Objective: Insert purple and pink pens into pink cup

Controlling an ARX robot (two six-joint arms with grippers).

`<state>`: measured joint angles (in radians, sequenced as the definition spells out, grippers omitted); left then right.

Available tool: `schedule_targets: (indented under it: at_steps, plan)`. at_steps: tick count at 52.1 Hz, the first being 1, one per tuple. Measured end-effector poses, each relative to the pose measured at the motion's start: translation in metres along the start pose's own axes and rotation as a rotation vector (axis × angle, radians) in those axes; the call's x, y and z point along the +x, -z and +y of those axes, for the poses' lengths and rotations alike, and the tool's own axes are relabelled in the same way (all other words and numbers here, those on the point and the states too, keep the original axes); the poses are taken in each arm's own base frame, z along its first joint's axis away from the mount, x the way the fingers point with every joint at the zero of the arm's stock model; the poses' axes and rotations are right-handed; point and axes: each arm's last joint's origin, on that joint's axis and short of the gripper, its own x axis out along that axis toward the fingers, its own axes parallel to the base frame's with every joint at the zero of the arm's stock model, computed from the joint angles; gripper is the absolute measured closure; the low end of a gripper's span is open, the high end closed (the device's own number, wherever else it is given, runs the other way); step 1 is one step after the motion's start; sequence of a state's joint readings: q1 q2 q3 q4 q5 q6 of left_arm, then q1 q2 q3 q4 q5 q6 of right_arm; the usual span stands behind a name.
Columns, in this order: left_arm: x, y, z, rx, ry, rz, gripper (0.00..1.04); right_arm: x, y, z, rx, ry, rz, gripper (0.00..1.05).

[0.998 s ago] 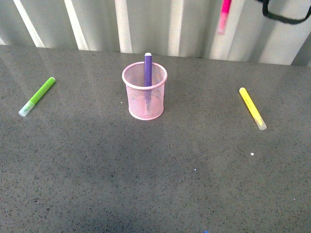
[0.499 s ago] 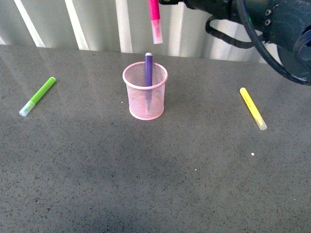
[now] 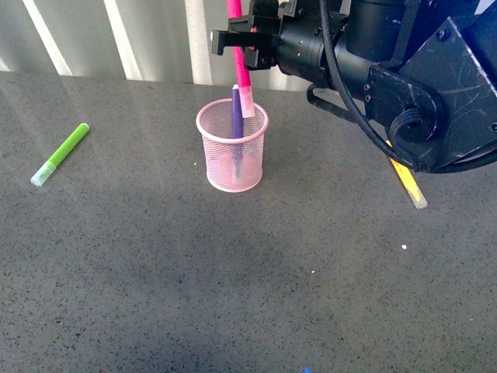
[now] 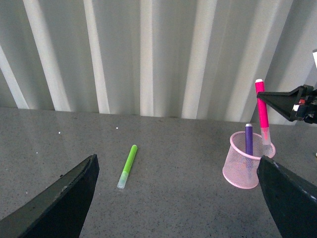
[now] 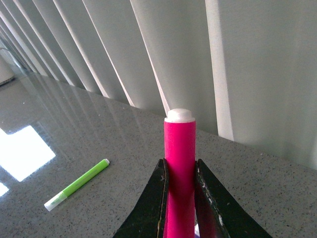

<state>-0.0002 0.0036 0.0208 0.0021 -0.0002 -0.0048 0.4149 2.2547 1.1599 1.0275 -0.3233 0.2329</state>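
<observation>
Right arm (image 3: 404, 78): you've swung it in from upper right within the last second.
Right claw (image 3: 238, 40): clamped on pink pen (image 3: 243, 78), cap down.
Pink cup (image 3: 225, 167): pen tip now at its rim, beside purple pen (image 3: 237, 109) (already inside). Lower and release, I'd say.
Left claw (image 4: 181, 208): wide, empty.
Surface (image 3: 233, 272): dark speckled grey; green marker (image 3: 60, 153) and yellow marker (image 3: 411, 186) well apart.
Room: white ribbed wall (image 3: 147, 39).
</observation>
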Motion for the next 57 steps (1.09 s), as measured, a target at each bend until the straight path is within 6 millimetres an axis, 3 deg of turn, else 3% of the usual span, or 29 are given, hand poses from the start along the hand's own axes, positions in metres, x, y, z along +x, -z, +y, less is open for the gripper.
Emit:
schedule_targets:
  at_steps: [32,39,49,57]
  plan:
    - [0.0,0.0,0.0,0.0,0.0,0.0,0.07,0.008,0.025,0.0,0.031,-0.037,0.036,0.94]
    - [0.0,0.0,0.0,0.0,0.0,0.0,0.07,0.008,0.026,0.0,0.034,-0.046,0.041,0.68]
    - [0.0,0.0,0.0,0.0,0.0,0.0,0.07,0.008,0.025,0.002,0.033,-0.057,0.037,0.4]
    - [0.0,0.0,0.0,0.0,0.0,0.0,0.07,0.003,0.009,0.009,0.022,-0.056,0.005,0.13]
